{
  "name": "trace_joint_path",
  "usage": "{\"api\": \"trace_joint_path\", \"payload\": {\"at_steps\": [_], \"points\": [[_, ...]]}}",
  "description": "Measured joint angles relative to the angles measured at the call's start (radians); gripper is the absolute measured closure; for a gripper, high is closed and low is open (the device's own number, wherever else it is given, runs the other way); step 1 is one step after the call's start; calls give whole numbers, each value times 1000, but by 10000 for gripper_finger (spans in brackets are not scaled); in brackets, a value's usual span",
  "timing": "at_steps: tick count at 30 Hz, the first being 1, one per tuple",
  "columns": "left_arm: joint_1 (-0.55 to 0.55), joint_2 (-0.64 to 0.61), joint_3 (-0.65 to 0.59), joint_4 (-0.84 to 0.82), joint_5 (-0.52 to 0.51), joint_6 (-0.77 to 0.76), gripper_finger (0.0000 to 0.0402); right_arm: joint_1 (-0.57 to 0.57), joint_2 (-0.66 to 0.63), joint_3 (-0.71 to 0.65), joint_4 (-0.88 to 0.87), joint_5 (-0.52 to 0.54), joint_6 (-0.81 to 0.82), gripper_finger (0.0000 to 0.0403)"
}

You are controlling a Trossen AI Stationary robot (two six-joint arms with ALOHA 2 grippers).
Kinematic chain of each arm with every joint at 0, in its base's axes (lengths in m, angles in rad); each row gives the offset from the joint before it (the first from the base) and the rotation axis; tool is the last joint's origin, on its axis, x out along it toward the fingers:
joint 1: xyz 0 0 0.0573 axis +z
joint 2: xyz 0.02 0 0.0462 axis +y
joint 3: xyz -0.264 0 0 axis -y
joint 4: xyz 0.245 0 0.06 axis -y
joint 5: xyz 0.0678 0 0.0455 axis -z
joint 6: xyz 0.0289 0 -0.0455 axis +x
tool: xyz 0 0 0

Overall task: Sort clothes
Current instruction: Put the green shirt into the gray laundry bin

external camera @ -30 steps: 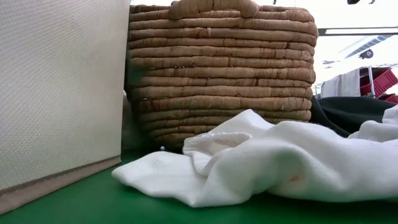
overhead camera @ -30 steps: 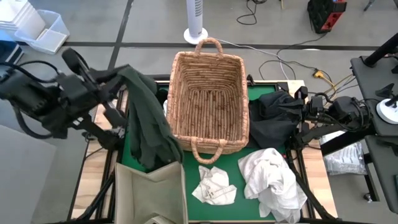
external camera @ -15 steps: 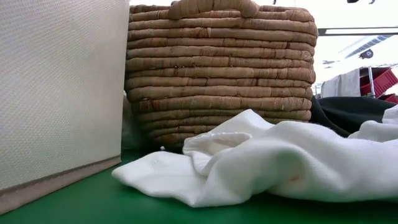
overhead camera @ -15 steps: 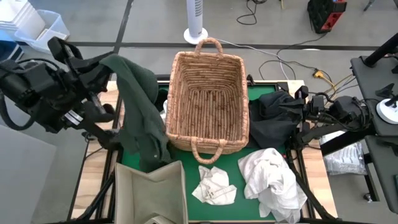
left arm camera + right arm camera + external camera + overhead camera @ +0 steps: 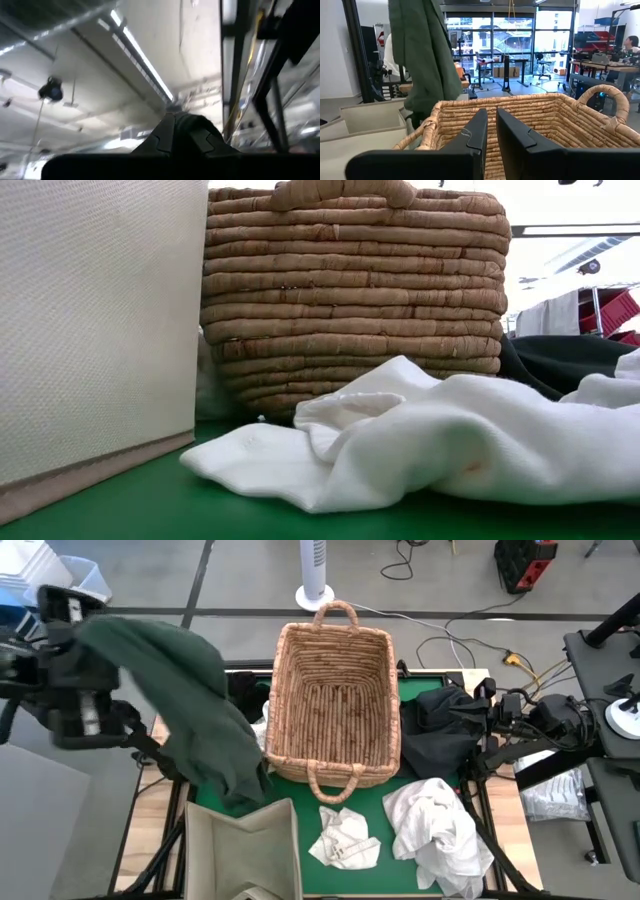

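My left arm [image 5: 70,690] is raised over the table's left edge. A dark green garment [image 5: 190,710] is draped over its gripper and hangs down toward the gap between the wicker basket [image 5: 335,700] and the beige bin [image 5: 240,845]. In the left wrist view the gripper [image 5: 182,127] points at the ceiling with its fingers together. The garment [image 5: 422,60] also hangs beyond the basket [image 5: 520,125] in the right wrist view. A black garment [image 5: 445,725] and two white garments [image 5: 345,835] [image 5: 440,830] lie on the green mat. My right gripper [image 5: 491,125] waits at the right, its fingers nearly together. My left gripper is shut on the dark green garment near its upper end [image 5: 105,640]. The cloth covers the fingers from above, so the place of contact is hidden. The garment hangs slack below and to the right of the gripper, and its lower end [image 5: 240,785] is over the mat beside the bin.
The wicker basket stands in the middle of the mat, with the beige bin [image 5: 95,330] at the near left corner. A white garment [image 5: 420,440] lies in front of the basket [image 5: 350,290]. A fan base [image 5: 313,595] and cables are on the floor beyond the table.
My left gripper has risen and swung toward the table's left edge, tipping upward. It has carried the dark green garment's upper end with it. The cloth now spreads slanting from upper left to lower right, and its lower part still hangs down toward the gap between bin and basket.
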State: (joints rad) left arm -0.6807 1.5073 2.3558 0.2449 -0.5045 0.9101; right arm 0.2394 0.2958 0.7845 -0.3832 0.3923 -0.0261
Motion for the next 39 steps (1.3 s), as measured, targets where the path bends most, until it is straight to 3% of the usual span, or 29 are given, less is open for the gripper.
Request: {"api": "trace_joint_path", "payload": {"at_steps": [5, 9, 26, 33, 39], "points": [[1, 15, 0, 110, 180, 0, 401, 0, 0, 0, 0, 0, 0, 371], [1, 32, 0, 172, 261, 0, 401, 0, 0, 0, 0, 0, 0, 371], [-18, 138, 0, 262, 253, -87, 401, 0, 0, 0, -1, 0, 116, 371], [-99, 134, 0, 165, 73, -109, 401, 0, 7, -1, -8, 0, 162, 371], [-161, 161, 0, 164, 57, -118, 401, 0, 21, -2, -8, 0, 174, 371]]}}
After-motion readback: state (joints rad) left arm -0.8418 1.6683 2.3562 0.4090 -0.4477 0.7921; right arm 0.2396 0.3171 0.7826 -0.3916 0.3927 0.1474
